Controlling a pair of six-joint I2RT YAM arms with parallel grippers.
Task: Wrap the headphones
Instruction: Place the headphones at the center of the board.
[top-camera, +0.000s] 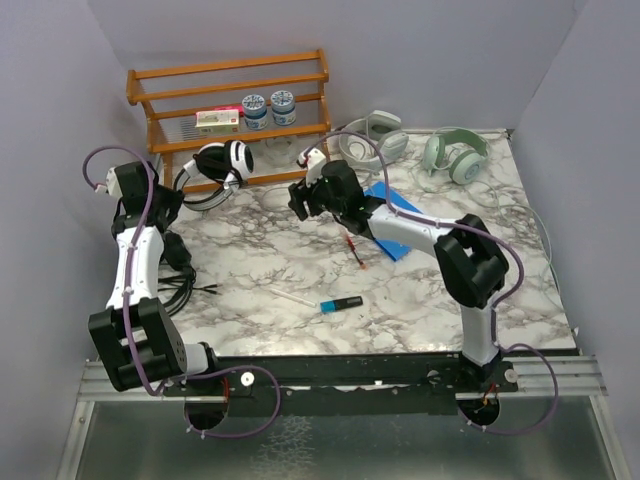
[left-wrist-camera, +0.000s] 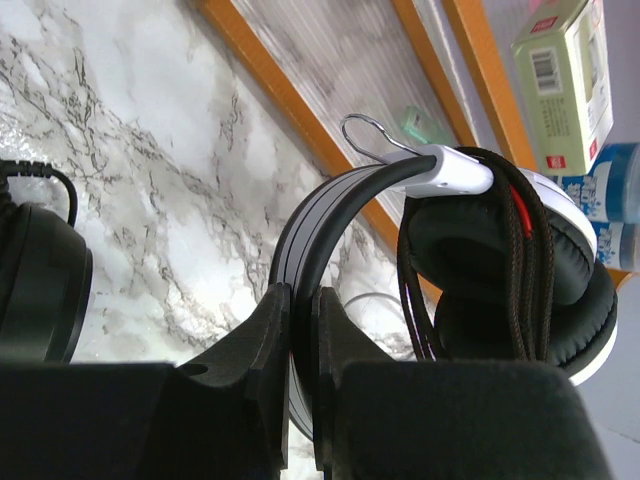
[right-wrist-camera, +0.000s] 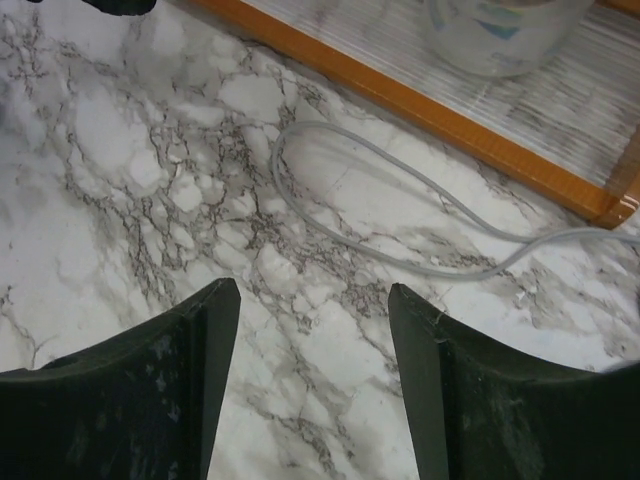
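**Left arm has one pair pinned; right arm is free for the lead**

Over on the left, the all-black pair (left-wrist-camera: 35, 300) lies on the marble table (top-camera: 300, 265) beside the left arm. The left gripper (left-wrist-camera: 303, 300) is clamped on the headband (left-wrist-camera: 320, 215) of the white-and-black headphones (top-camera: 222, 165), fingers pressed tight on either side of the band. It holds them just in front of the wooden rack (top-camera: 230, 72). A braided black-and-red cable (left-wrist-camera: 525, 260) already runs in a few turns across the ear cups, so I'd say the winding on this pair is well under way.

Moving right, the right gripper (right-wrist-camera: 312, 290) hovers low over the marble with its fingers spread wide and nothing between them. A thin grey cable (right-wrist-camera: 274, 170) loops on the table just ahead of it, near the rack's bottom rail. I can't tell which set it belongs to. Further right, the pale grey-white pair (top-camera: 375, 135) and a pale green pair (top-camera: 455, 155) sit at the back, leads trailing.

To do this well, I'd want the left hand to stay firm and level so the band doesn't swivel. The right should pinch any slack squarely, clear of the rail. Then it should lay the turns snug and side by side, with light tension only, since a thin lead kinks easily.
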